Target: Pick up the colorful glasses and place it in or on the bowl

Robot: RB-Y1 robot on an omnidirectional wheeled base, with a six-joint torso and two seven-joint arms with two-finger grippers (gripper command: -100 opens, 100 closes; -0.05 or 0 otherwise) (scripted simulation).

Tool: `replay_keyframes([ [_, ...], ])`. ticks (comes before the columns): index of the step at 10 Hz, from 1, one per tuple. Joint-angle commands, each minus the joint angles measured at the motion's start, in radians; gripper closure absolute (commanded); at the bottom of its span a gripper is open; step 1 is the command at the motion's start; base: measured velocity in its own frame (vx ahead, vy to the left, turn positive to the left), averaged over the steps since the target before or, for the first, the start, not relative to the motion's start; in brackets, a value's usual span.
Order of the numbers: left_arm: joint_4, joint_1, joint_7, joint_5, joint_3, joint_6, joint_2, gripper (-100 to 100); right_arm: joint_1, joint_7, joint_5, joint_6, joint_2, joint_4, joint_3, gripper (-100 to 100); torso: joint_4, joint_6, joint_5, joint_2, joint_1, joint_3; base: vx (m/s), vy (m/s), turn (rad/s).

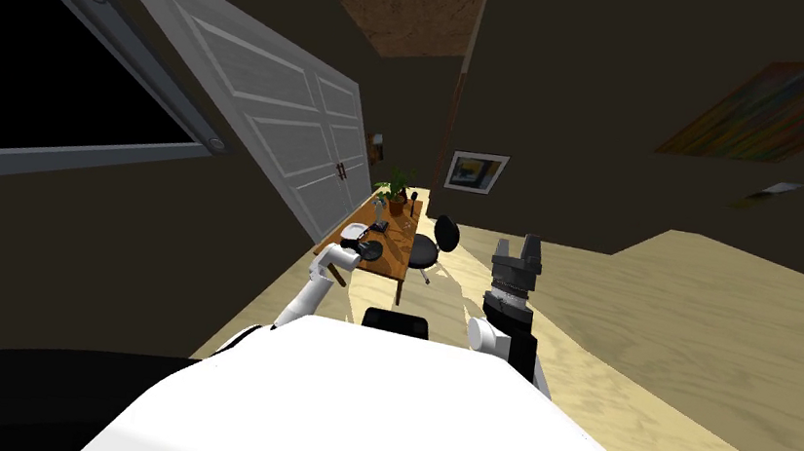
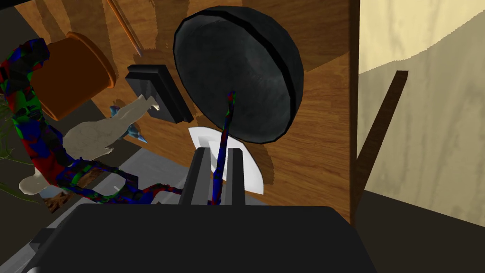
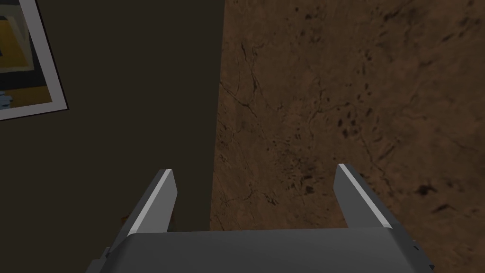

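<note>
Item 1: wooden desk (image 2: 322, 104), carrying everything below. Item 2: black bowl (image 2: 239, 71), directly ahead of our left gripper (image 2: 219, 152). Item 3: terracotta pot (image 2: 71, 76), near the bowl. Item 4: colorful glasses (image 2: 33, 123), red, blue and green, pinched by 1 thin temple between our closed left fingers, with the frame hanging out sideways toward the pot. Item 5: white plate (image 2: 248, 170), beneath the fingers. Item 6: black box (image 2: 158, 92). Risk, in our judgement: so narrow a hold may let the frame swing or slip, landing beside the bowl or catching the pot. Pose: left arm stretched over the desk's near end; right gripper (image 3: 255, 171) raised, fingers spread, empty.
</note>
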Motion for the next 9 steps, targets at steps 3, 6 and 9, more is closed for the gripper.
replay_keyframes([
  [3,-0.039,0.029,0.004,0.007,-0.006,0.014,0.005,100,0.0,0.0,0.0,0.0,0.0,0.0,0.0,0,0.0,0.0,0.0,-0.001,0.0,0.0,0.044,0.033,0.07],
  [6,-0.039,0.031,0.004,0.007,-0.006,0.014,0.006,-100,0.0,0.0,0.0,0.0,0.0,0.0,0.0,0,0.0,0.001,0.0,0.002,-0.003,0.001,0.0,0.0,0.0],
  [9,-0.039,0.031,0.004,0.007,-0.006,0.014,0.006,0,0.0,0.0,0.0,0.0,0.0,0.0,0.0,0,0.0,0.001,0.0,0.002,-0.003,0.001,0.0,0.0,0.0],
])
